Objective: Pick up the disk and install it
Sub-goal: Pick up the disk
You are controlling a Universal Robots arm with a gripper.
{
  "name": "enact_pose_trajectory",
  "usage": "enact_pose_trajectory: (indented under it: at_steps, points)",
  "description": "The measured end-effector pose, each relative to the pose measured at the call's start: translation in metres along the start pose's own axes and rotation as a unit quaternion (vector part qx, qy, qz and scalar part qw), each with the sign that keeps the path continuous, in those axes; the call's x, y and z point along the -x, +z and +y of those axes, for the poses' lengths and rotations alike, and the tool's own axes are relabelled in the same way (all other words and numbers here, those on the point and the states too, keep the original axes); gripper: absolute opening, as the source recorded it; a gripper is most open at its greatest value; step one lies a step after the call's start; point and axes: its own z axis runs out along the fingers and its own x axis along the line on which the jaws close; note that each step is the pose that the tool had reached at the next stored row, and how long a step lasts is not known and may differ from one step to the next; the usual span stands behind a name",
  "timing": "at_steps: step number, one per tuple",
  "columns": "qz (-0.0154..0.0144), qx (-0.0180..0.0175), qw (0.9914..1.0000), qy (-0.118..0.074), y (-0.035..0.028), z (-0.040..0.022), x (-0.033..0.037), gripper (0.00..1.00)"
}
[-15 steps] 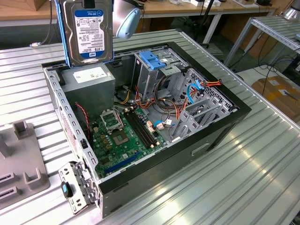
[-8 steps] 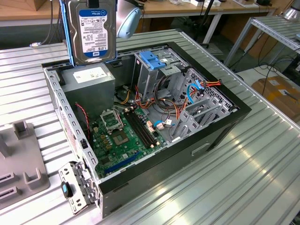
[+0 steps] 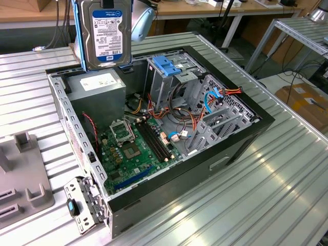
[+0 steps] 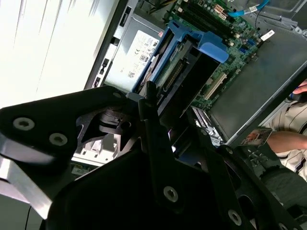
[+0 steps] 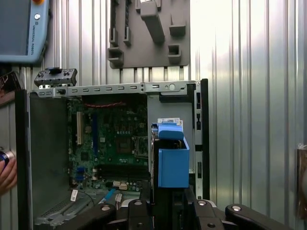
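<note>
The disk (image 3: 105, 32) hangs upright above the back corner of the open computer case (image 3: 241, 134), its white label with a blue band facing the exterior camera. A blue plastic frame (image 3: 78, 36) runs along its sides. My gripper (image 5: 168, 207) is shut on the disk from above; in the first wrist view the blue frame (image 5: 171, 160) stands between its black fingers (image 5: 136, 211). In the second wrist view the disk's connector edge (image 4: 175, 73) shows beyond the black gripper linkage (image 4: 163, 158). The disk hovers over the grey power-supply box (image 3: 97, 89).
Inside the case lie the green motherboard (image 3: 136, 148), a metal drive cage with a blue handle (image 3: 166, 65) and bundles of cables (image 3: 179, 120). A grey fixture (image 3: 20, 177) sits at the exterior view's left. A person's hand (image 5: 6, 173) is beside the case.
</note>
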Motion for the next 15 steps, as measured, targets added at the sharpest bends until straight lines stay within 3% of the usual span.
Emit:
enact_pose_trajectory:
  at_steps: [10,15]
  points:
    - [0.0000,0.0000,1.00000,0.000,0.0000,-0.0098,0.0002,0.35]
    - [0.0000,0.0000,1.00000,0.000,-0.0001,-0.0183,0.0003,0.35]
